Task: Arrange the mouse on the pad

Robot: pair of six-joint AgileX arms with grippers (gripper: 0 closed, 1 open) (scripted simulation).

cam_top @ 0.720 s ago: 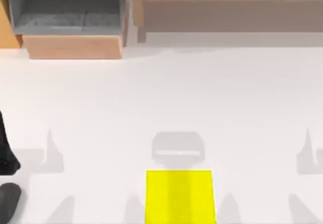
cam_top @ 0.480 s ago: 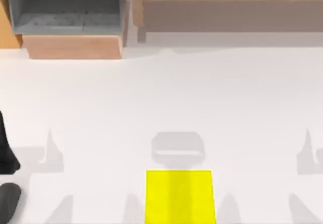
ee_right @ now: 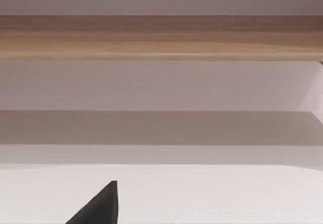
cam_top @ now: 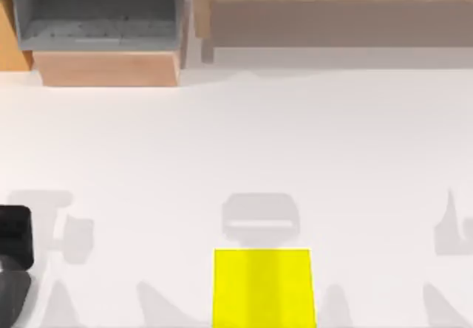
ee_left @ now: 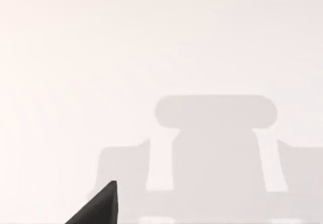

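Mouse at lower left of frame, directly below left pincer. Pad well apart, bottom centre. Pincer opening: cannot tell.

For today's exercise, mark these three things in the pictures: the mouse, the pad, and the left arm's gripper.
mouse (cam_top: pixel 13 295): top view, on its rounded dark top.
pad (cam_top: pixel 263 287): top view, middle of the yellow face.
left gripper (cam_top: pixel 15 236): top view, on its black boxy body, at the table's left edge.

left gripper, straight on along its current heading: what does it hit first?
Probably bare table: the left gripper faces plain tabletop bearing its own shadow in the left wrist view, depth unclear. The mouse lies just beside it in the top view, likely off that line.
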